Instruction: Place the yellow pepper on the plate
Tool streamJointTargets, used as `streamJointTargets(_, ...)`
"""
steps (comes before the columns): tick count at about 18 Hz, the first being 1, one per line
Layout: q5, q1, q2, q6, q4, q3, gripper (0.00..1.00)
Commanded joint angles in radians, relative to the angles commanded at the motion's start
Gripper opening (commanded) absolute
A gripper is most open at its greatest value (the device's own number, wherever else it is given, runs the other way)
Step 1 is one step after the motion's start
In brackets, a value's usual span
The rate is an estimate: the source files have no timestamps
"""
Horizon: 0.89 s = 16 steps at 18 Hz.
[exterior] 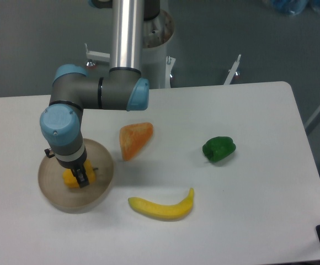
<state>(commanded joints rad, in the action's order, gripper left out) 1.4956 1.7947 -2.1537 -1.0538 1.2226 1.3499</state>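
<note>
**Yellow pepper at the plate, under the gripper**

Nearest to the camera lies the banana point(163, 208), curved, on the white table point(259, 210). Just to its left stands the plate point(102, 185), round and beige, close to the left part of the table. Inside the plate sits the yellow pepper point(70, 179); it shows on both sides of the gripper's fingers. The dark fingers point(82, 179) stand at the pepper and seem to touch it, but I cannot tell if they press it or are a little apart.

Further back, in the middle, lies the orange wedge point(135, 139), just beside the plate rim. To the right, well apart, is the green pepper point(219, 149).

The arm point(96, 94) rises over the plate, and its silver tube is cut off at the top edge. No writing or brand can be read anywhere. The far background is blurred and hard to make out.
</note>
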Motion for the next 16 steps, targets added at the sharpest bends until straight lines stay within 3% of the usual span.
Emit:
streamJointTargets(5,0.003,0.009,0.043,-0.002,0.002,-0.006,1.00)
streamJointTargets(8,0.028,0.061,0.087,-0.008,0.005,-0.002,1.00)
streamJointTargets(12,0.041,0.172,0.164,-0.035,0.060,0.008,1.00)
streamJointTargets(16,0.044,0.264,0.204,-0.182,0.126,0.008,1.00)
